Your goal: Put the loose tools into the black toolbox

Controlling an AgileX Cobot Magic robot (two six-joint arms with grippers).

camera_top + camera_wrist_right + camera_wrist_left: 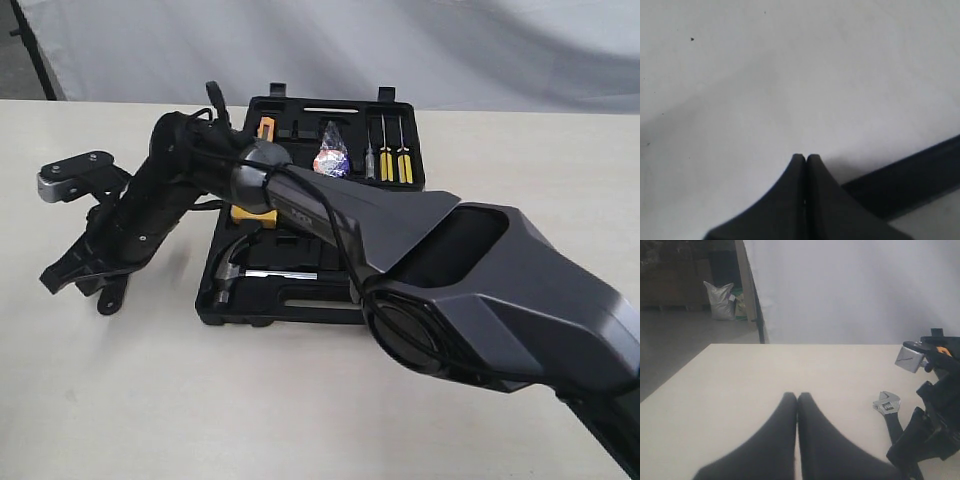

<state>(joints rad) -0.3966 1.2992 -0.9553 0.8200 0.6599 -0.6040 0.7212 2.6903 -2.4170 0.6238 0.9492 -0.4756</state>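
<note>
Lying in moulded black plastic toolbox (255, 312): chrome claw hammer (262, 274).

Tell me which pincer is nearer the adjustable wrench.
Right. The right pincer, shut, hangs close beside the adjustable wrench; the left pincer, also shut, sits well back from it.

The right arm (420, 240) stretches across the open black toolbox (240, 312) from four o'clock to nine, roofing a diagonal band through the middle and barring entry from above there. The far right part lies uncovered. Open surface (160, 400) spreads at six and three o'clock. At nine, the arm's closed tool (806, 159) and the adjustable wrench (890, 415) crowd the approach.
</note>
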